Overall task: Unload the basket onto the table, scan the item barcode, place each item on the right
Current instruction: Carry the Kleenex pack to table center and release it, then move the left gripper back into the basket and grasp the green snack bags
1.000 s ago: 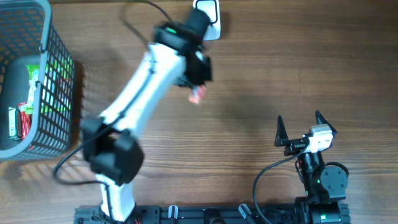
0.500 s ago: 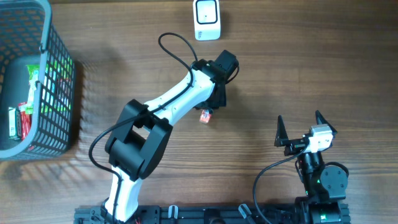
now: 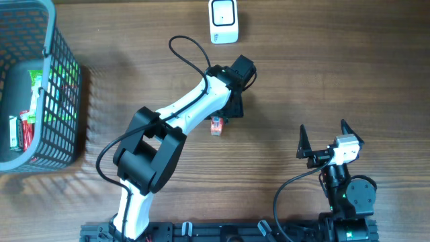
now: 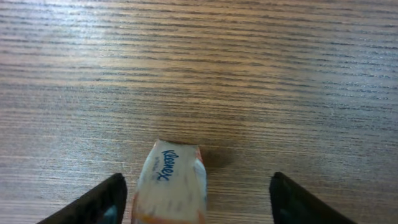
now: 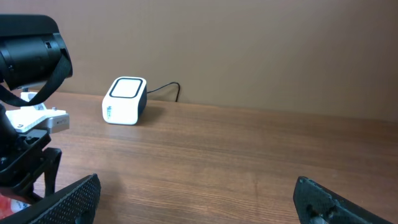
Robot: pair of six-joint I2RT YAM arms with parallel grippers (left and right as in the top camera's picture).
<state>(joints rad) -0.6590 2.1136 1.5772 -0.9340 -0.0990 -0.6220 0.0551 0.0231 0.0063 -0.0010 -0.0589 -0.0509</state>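
Observation:
The item, a small white and orange Kleenex tissue pack [image 4: 171,183], lies on the wooden table [image 4: 249,74] between the fingers of my left gripper [image 4: 198,202]. That gripper is open and neither finger touches the pack. Seen from overhead, the pack [image 3: 216,126] sits just below the left arm's black head [image 3: 235,91]. No barcode shows on the pack. The white barcode scanner [image 3: 223,20] stands at the table's far edge, and the right wrist view shows the scanner [image 5: 124,99] with its cable. My right gripper [image 3: 323,128] stands open and empty near the front right.
A dark mesh basket [image 3: 50,101] at the far left holds several packaged goods. The left arm [image 3: 181,117] stretches diagonally across the table's middle. The right arm's base [image 3: 349,195] sits at the front right.
The left arm swung from the scanner down to the table's middle. Its jaws opened and let go of the pack, which now lies slightly further left.

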